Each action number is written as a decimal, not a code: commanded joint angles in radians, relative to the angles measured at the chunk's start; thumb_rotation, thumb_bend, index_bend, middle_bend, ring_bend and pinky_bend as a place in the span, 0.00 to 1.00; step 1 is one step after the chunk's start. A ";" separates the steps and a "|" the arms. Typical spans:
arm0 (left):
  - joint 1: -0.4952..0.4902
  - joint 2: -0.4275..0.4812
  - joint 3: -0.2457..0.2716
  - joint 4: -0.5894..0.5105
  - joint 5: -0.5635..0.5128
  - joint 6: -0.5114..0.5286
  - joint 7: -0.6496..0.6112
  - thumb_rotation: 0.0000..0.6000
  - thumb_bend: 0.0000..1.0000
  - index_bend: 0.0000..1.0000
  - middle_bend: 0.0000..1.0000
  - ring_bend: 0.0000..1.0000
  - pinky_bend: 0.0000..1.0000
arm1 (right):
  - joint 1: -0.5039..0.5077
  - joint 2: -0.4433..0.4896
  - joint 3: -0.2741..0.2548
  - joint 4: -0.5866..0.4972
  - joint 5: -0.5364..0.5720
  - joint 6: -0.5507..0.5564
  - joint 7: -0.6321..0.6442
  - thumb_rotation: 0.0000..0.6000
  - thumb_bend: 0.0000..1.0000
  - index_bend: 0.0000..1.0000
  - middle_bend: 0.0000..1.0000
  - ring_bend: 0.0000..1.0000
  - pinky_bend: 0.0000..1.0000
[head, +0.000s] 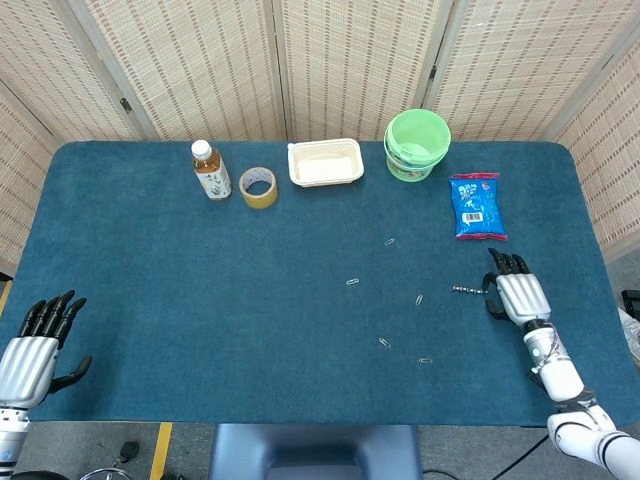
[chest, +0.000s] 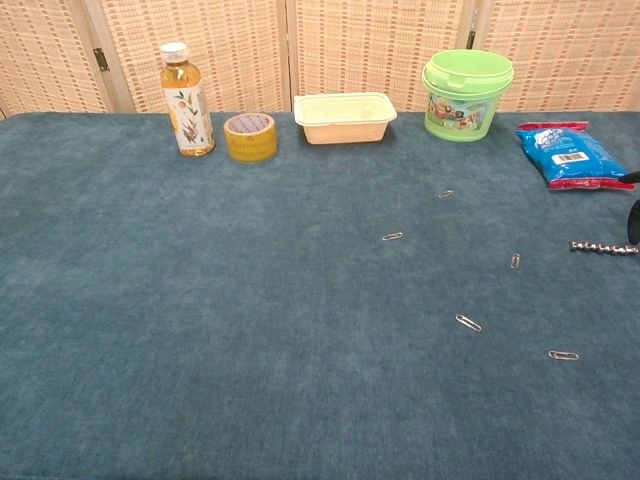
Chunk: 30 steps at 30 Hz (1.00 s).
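Your right hand (head: 521, 296) lies flat, fingers apart and holding nothing, touching the small chain (head: 467, 290) just below the blue packet (head: 477, 206).

Counted on the table: five paper clips (chest: 467, 322), one tea bottle (head: 210, 170), one tape roll (head: 258, 187), one tray (head: 325, 162), one green bucket (head: 417, 144), one blue snack packet (head: 477, 206), one chain of clips (head: 465, 290).

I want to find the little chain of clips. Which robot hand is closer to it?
The right hand. It sits at the right end of the clip chain, fingers right beside it. The left hand rests far away at the table's opposite, near-left corner.
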<state>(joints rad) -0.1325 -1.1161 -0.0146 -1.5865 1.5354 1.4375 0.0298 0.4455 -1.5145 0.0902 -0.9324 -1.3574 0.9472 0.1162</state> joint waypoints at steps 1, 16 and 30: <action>0.000 -0.001 0.000 0.000 -0.001 -0.001 0.001 1.00 0.37 0.00 0.04 0.07 0.05 | 0.003 -0.004 0.001 0.008 0.003 -0.007 0.002 1.00 0.44 0.45 0.00 0.00 0.00; -0.004 -0.001 0.000 -0.001 -0.003 -0.006 0.006 1.00 0.37 0.00 0.04 0.07 0.05 | 0.022 -0.049 0.011 0.068 0.012 -0.017 -0.023 1.00 0.44 0.43 0.00 0.00 0.00; -0.004 0.004 0.002 -0.003 -0.002 -0.004 -0.006 1.00 0.37 0.00 0.04 0.07 0.05 | 0.018 -0.066 0.000 0.081 0.001 -0.002 -0.031 1.00 0.44 0.40 0.00 0.00 0.00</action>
<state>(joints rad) -0.1364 -1.1124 -0.0131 -1.5896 1.5337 1.4334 0.0245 0.4638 -1.5799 0.0912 -0.8522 -1.3559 0.9450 0.0840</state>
